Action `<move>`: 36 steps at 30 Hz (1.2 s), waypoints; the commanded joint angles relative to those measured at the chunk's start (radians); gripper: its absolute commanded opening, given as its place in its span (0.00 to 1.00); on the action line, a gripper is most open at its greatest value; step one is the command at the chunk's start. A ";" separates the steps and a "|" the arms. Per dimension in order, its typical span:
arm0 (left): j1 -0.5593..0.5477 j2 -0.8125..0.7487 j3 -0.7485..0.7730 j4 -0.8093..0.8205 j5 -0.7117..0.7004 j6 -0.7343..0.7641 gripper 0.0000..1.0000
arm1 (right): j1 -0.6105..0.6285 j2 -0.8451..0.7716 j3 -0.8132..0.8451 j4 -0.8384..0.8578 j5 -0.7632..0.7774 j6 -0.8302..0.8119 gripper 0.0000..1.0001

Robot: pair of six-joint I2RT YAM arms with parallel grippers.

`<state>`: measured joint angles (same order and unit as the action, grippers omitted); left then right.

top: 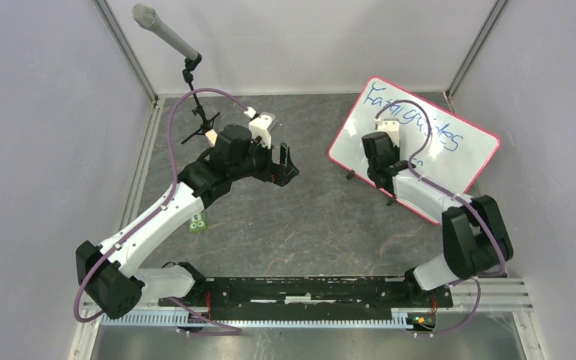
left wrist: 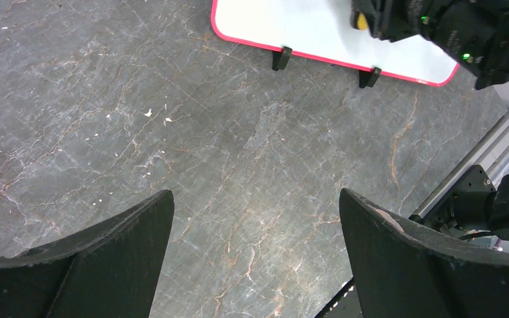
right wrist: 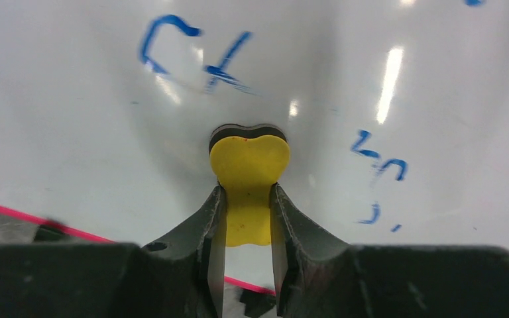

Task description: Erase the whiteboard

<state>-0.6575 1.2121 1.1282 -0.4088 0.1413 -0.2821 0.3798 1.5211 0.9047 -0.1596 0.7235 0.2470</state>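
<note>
The whiteboard (top: 420, 142) lies on the far right part of the table (top: 307, 225), turned at an angle, with its pink-red frame near the right wall. It stands on small black feet (left wrist: 280, 58). In the top view there is blue handwriting on it: the first word begins with "Fa" and I cannot read the rest, and the second word looks like "guides". Lower on the board are more blue marks, too small to read. In the right wrist view some strokes near the top left look like "CK", and a few broken strokes are at the right, but they give no clear word. The right fingers (right wrist: 247, 212) are closed to a narrow gap on a yellow eraser (right wrist: 248, 165), whose dark underside is pressed on the white surface. The left fingers (left wrist: 255, 205) are spread wide with nothing between them, and they hang above the bare middle of the table, well apart from the board. Near the left arm lies a small green block (top: 197, 222) with a label that looks like "5". A microphone (top: 161, 30) stands at the far left
</note>
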 commanded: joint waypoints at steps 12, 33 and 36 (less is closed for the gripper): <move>0.004 -0.032 -0.001 0.050 0.033 0.004 1.00 | -0.166 -0.262 -0.185 0.002 0.074 -0.034 0.22; 0.004 -0.027 0.001 0.042 0.015 0.016 1.00 | -0.042 -0.065 0.013 0.016 0.001 -0.006 0.22; 0.004 -0.029 0.001 0.044 0.020 0.014 1.00 | -0.098 -0.121 -0.046 0.014 0.005 -0.007 0.22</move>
<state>-0.6575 1.2118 1.1263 -0.4019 0.1600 -0.2821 0.3416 1.4876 0.9035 -0.1650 0.6983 0.2317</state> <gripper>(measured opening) 0.993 0.308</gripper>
